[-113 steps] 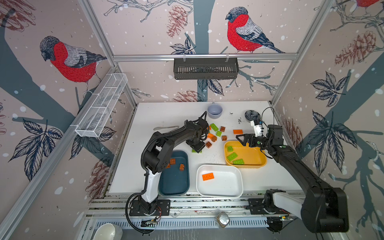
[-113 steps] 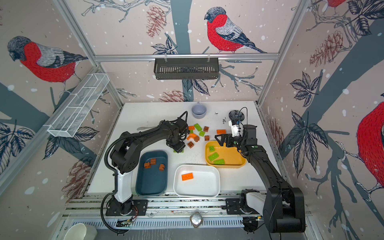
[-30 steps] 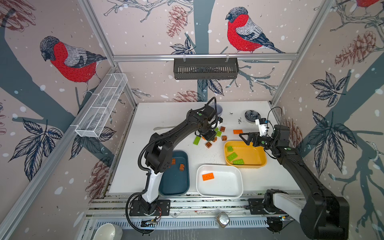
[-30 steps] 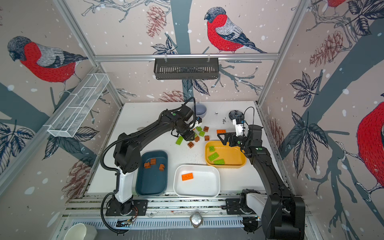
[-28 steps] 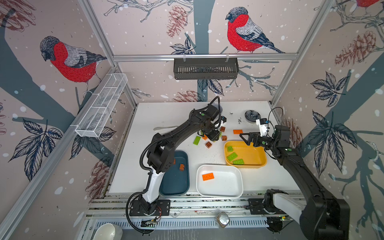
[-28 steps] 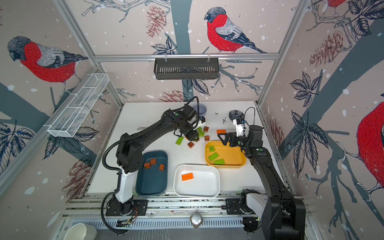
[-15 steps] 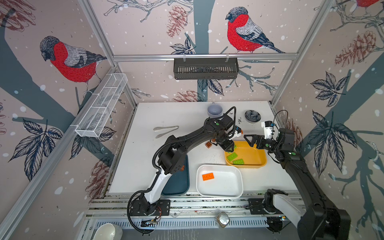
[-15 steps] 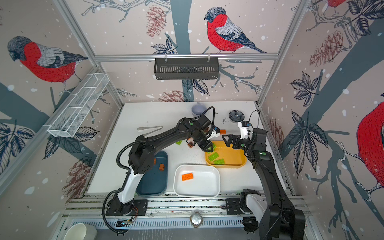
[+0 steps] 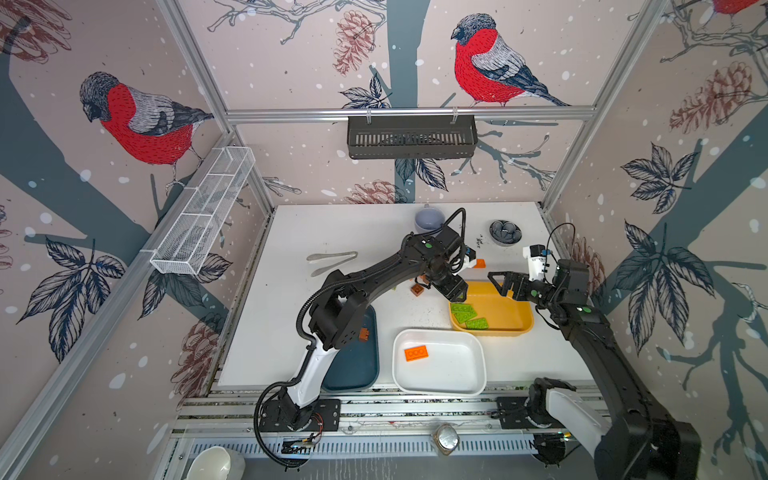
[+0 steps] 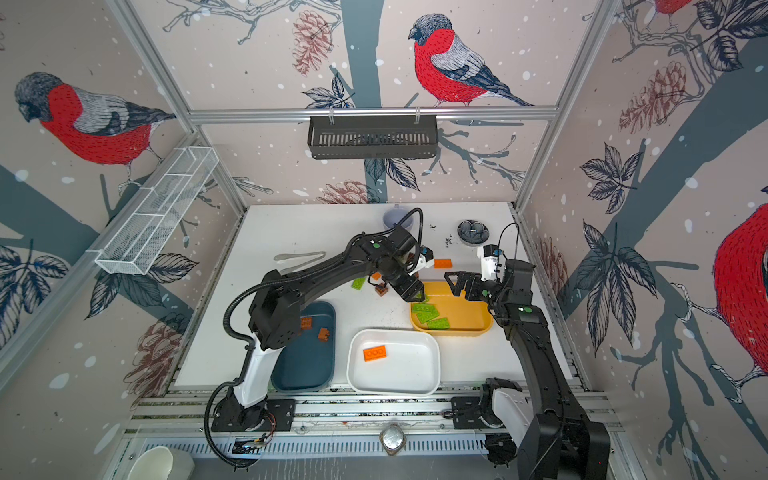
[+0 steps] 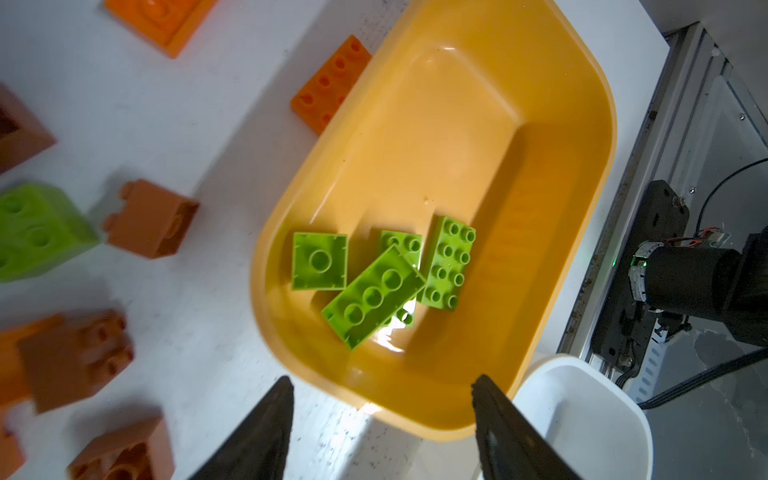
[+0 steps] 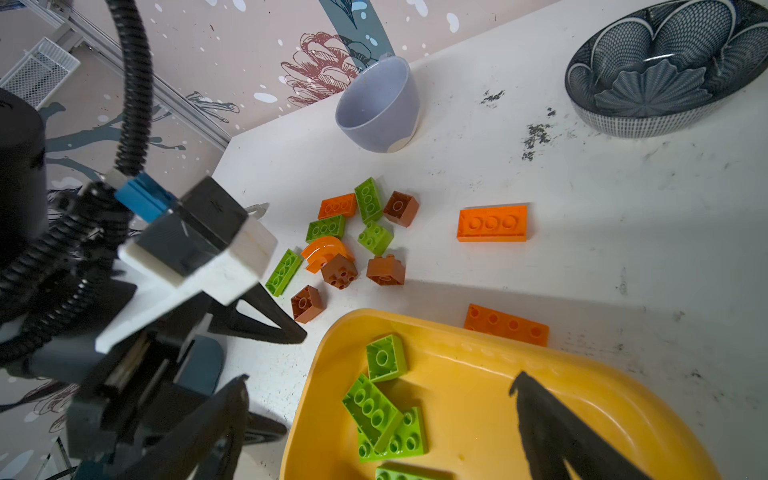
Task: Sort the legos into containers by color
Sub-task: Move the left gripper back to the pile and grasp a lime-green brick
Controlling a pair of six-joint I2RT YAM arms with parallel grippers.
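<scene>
Several lime-green legos (image 11: 374, 295) lie in the yellow container (image 9: 511, 316), one propped across the others. My left gripper (image 11: 382, 382) hangs open and empty over that tray's left rim (image 10: 415, 297). The right gripper (image 12: 379, 382) is open and empty above the tray's far side (image 9: 500, 280). Loose green, orange and brown legos (image 12: 345, 245) lie in a pile beyond the tray. One orange plate (image 12: 506, 325) touches the tray's back edge, another (image 12: 491, 223) lies apart. The white container (image 9: 457, 361) holds an orange plate (image 9: 415, 353). The teal container (image 10: 307, 357) holds brown bricks (image 10: 323, 333).
A grey-lavender cup (image 9: 428, 220) and a dark patterned bowl (image 9: 505, 232) stand at the table's back. Metal tongs (image 9: 332, 262) lie at the left. The left arm's elbow hangs over the teal tray. The two grippers are close together over the yellow tray.
The left arm swung from the loose pile to the right, over the yellow tray, and its jaws opened there. The right gripper stayed open and drew back slightly to the right.
</scene>
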